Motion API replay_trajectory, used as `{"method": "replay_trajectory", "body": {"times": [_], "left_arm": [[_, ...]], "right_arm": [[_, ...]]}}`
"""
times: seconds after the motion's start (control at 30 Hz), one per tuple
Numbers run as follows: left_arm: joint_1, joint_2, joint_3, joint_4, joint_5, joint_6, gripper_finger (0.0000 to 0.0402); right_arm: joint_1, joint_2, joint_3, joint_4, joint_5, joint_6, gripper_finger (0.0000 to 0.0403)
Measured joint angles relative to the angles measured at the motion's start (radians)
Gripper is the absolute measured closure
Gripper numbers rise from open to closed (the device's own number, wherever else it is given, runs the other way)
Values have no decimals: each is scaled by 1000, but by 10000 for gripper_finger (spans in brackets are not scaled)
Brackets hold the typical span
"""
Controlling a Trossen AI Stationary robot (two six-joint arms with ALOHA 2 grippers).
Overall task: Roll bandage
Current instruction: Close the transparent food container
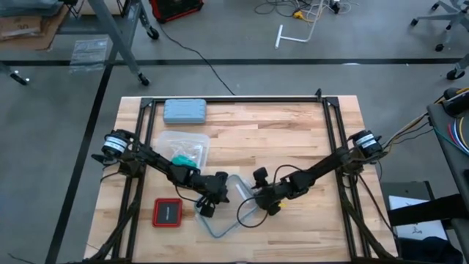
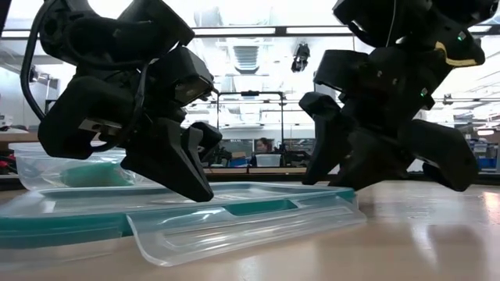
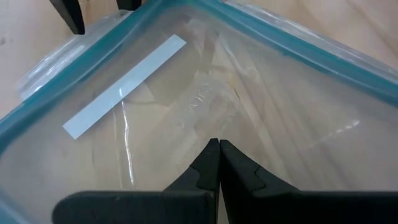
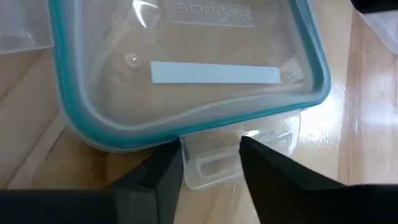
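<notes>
Left gripper (image 3: pixel 219 163): fingers clenched together on nothing, poised over the clear lid (image 3: pixel 205 93). Right gripper (image 4: pixel 211 163): fingers released, straddling the lid's latch tab (image 4: pixel 214 163), apparently not yet gripped. The bandage (image 1: pixel 180 159) is seen in the plastic container (image 1: pixel 187 139) behind the left arm, untouched. Risk: the slick lid could be pushed across the bench (image 1: pixel 293 139) if the tab is pinched off-centre.

Robotics lab or workshop. Butcher-block wooden table (image 1: pixel 293 132) fitted with black metal frame (image 1: pixel 234 100), standing on grey concrete floor (image 1: pixel 242 44). Loose cables (image 1: pixel 293 11) and rolling chair base (image 1: pixel 440 22) beyond. Low view: ceiling strip lights (image 2: pixel 250 31), cluttered benches (image 2: pixel 250 168) across the room behind.
</notes>
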Motion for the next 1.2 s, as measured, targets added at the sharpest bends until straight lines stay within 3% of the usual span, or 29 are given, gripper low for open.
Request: {"method": "replay_trajectory", "body": {"times": [0.1,0.3,1.03,1.1,1.2], "left_arm": [[2,0,0,0,1,0,402],[4,0,0,7,11,0,402],[6,-43,5,131,-7,-10,401],[6,-57,5,112,-3,-26,401],[3,-105,5,47,2,-74,401]], "right_arm": [[-1,2,0,13,-9,-26,271],[-6,4,0,25,1,-78,388],[-2,-151,-1,13,119,94,402],[-11,-159,-1,-29,100,193,402],[-54,-195,-1,-151,-54,446,402]]}}
